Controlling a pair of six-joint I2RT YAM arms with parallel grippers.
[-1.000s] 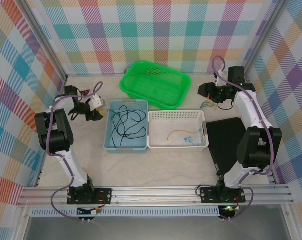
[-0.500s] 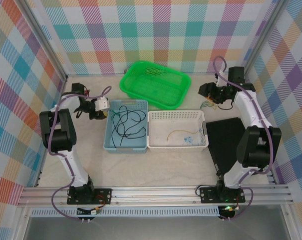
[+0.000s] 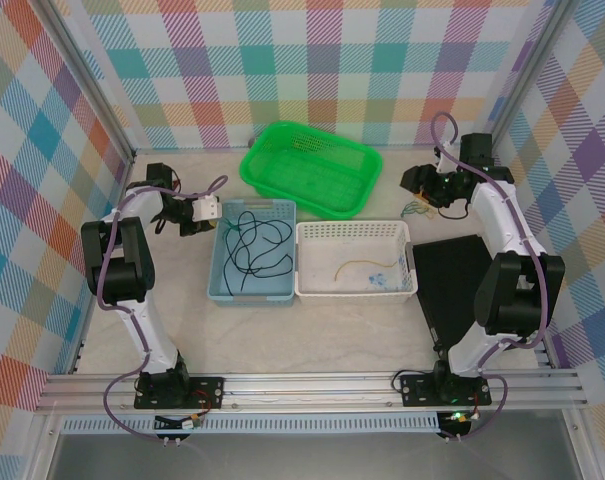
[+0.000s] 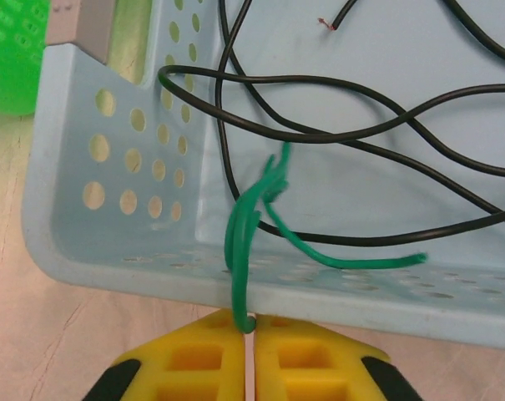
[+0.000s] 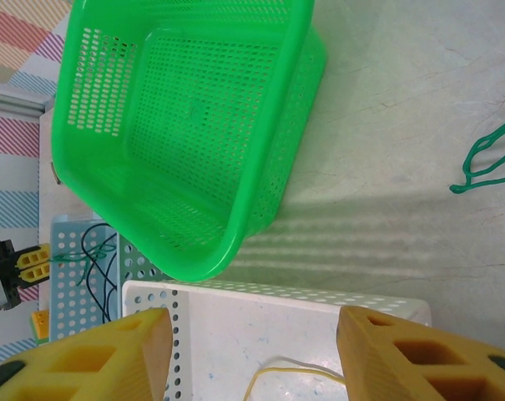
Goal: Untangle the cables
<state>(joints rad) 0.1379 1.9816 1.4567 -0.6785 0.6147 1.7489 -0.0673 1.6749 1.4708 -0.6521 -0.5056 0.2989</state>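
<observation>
Left pincer [image 4: 250, 330] now nearer blue basket [image 4: 77, 209], tight on green cable [image 4: 239, 242]; right pincer [image 5: 254, 330] wide.

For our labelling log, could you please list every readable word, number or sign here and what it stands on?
None: nothing readable stands on the green basket, the blue basket, the white basket, the black mat or the checked walls.

Baskets: three – green basket [image 3: 312, 165], blue basket [image 3: 250, 296], white basket [image 3: 354, 290] | Cables: five – black cable [image 4: 223, 159], tan-yellow cable [image 3: 357, 264], second tan-yellow cable, green cable [image 4: 239, 242], second green cable [image 5: 467, 167] | Mats: one – black mat [image 3: 462, 285] | Robot arms: two – left arm [image 3: 117, 265], right arm [image 3: 497, 225]
</observation>
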